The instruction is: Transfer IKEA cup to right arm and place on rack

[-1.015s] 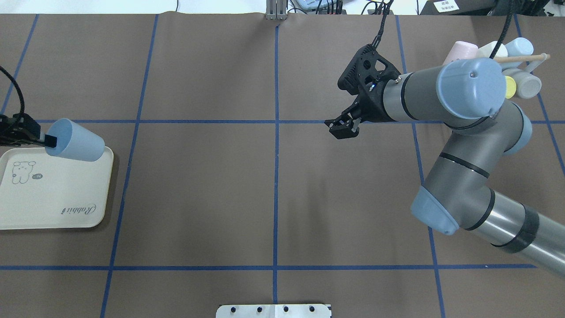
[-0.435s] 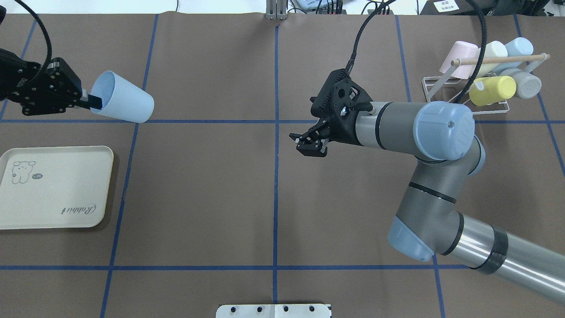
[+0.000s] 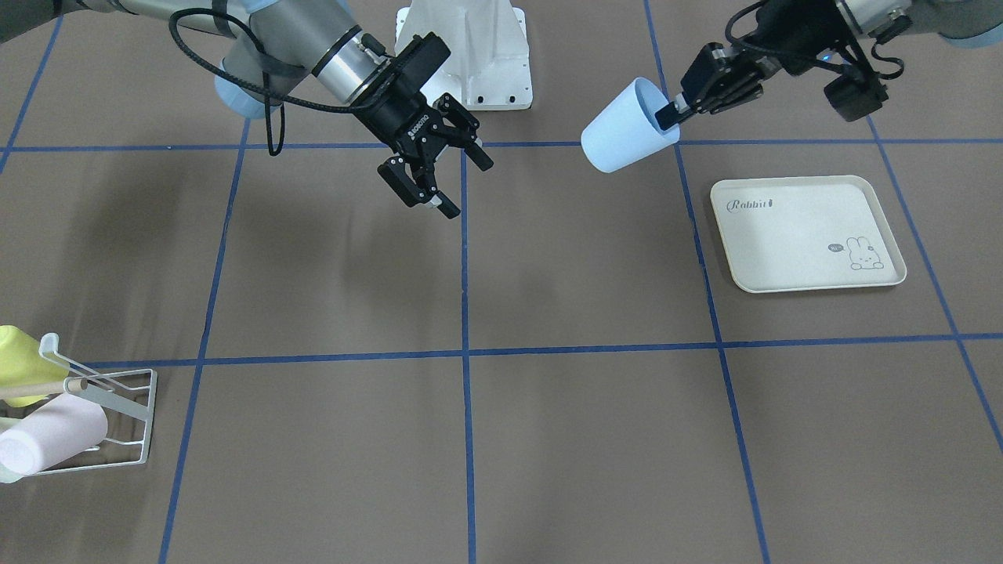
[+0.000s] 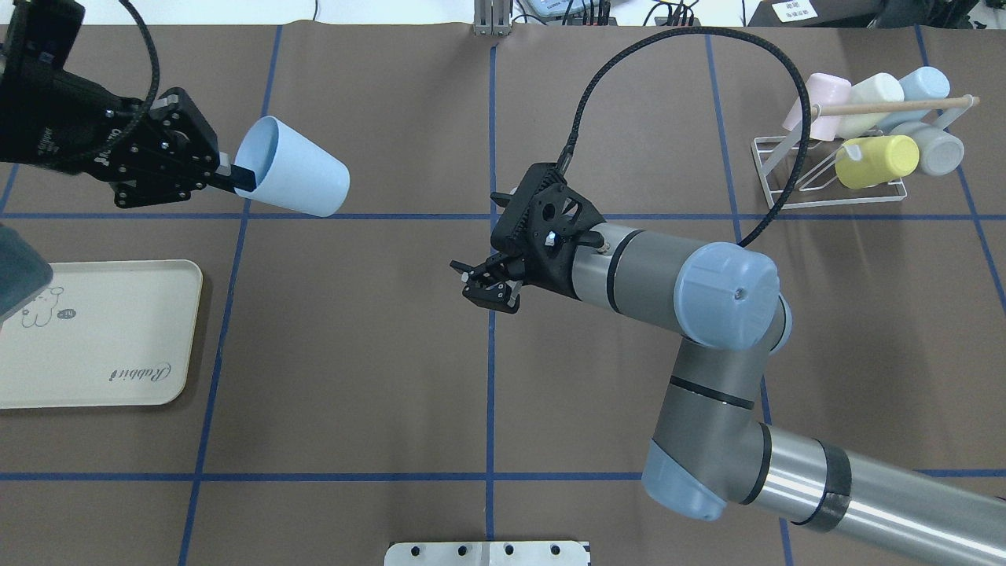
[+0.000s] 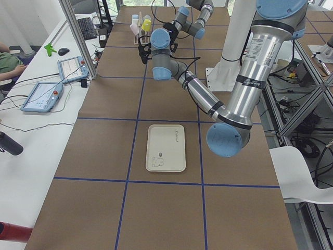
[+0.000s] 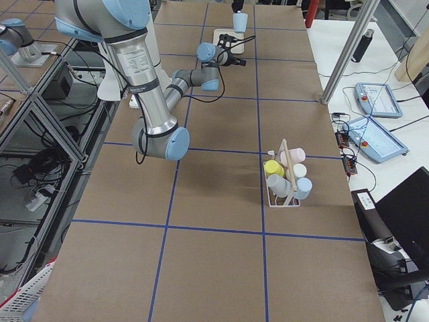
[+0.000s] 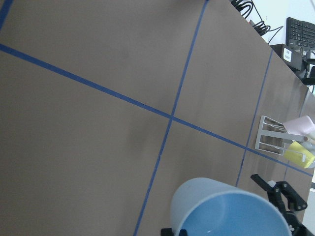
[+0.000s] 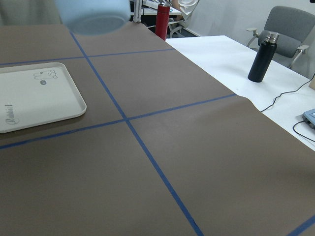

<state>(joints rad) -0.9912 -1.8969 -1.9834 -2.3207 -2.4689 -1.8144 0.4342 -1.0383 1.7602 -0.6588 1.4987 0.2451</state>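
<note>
The light-blue IKEA cup [image 4: 297, 181] hangs on its side above the table's far left, its mouth toward my left gripper [image 4: 238, 177], which is shut on the rim with one finger inside. In the front-facing view the cup [image 3: 620, 141] shows to the right of centre, held by the left gripper [image 3: 671, 114]. My right gripper [image 4: 474, 284] hovers open over the table's centre line, empty and pointing toward the cup, a wide gap apart. The white wire rack [image 4: 827, 189] stands at the far right, with several cups on its prongs and a wooden dowel [image 4: 896, 104] across it.
A cream rabbit tray [image 4: 94, 354] lies bare at the near left, below the raised cup. The right arm's looped black cable [image 4: 692, 35] arcs over the table's far middle. A black bottle [image 8: 260, 61] stands on the white side table.
The left arm lifted the cup off the tray's edge and carried it away and toward the middle. The right arm swung from beside the rack toward the table's centre, still open.
</note>
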